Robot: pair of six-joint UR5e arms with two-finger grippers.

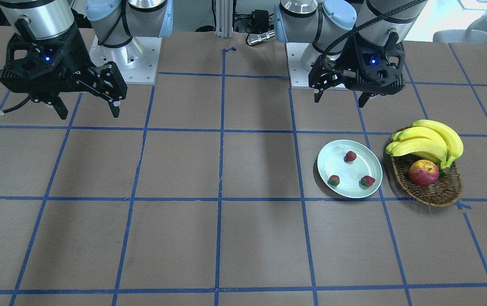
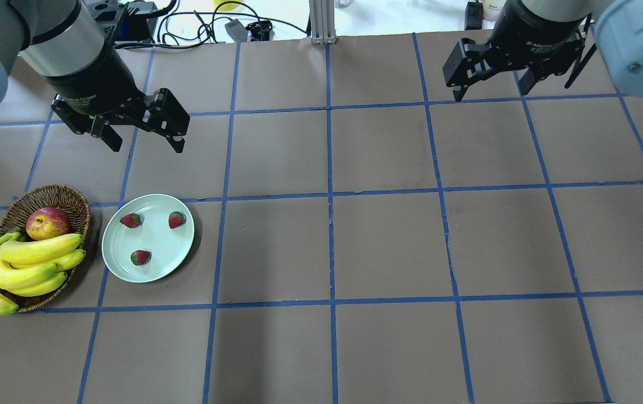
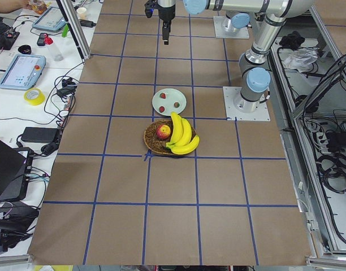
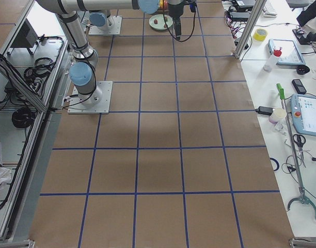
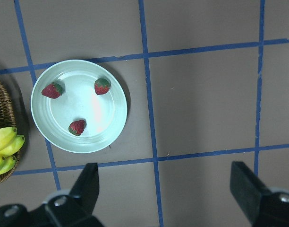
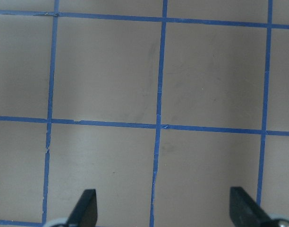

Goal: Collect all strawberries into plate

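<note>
strawberries [image 2: 131, 220]: all three on mint plate [image 2: 156, 238], left side, beside wicker basket [image 2: 77, 196] | left gripper [image 2: 147, 147]: fingers spread, empty, raised near plate | right gripper [image 2: 490, 92]: spread, empty, right side | risk: task looks complete; needless descent could nudge plate, rolling a berry off.

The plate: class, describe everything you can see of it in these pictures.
The plate is round, shallow and pale mint green, smooth and plain, with a raised rim. It lies flat on the brown table, close beside the wicker basket; whether they touch is unclear. Three strawberries lie apart inside it.
</note>
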